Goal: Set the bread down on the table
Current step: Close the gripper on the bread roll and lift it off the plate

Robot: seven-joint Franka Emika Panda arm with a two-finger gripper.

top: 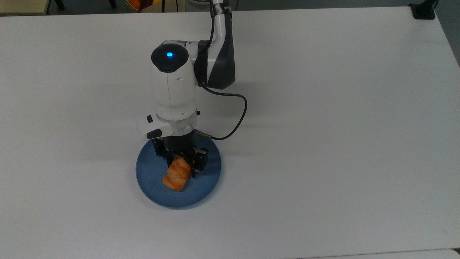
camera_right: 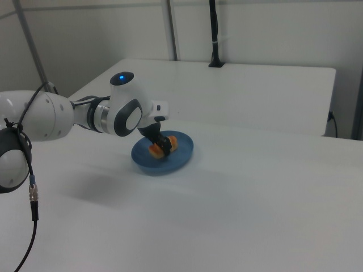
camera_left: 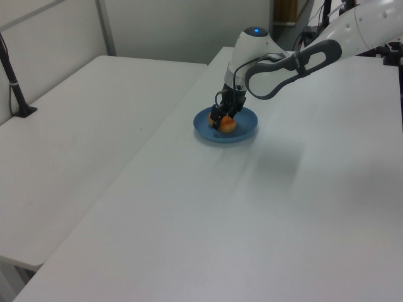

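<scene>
Bread [top: 176, 175], a small golden-orange roll with a ridged, flaky-looking crust, is sitting on the round blue plate [top: 205, 181] with fine concentric rings, so nothing's moved to the matte white table [top: 323, 108] yet. The black 2-finger end effector [top: 181, 166] straddles its middle, fingers spread either side and not visibly clamped; the grab, lift and set-down are all left to do.
</scene>
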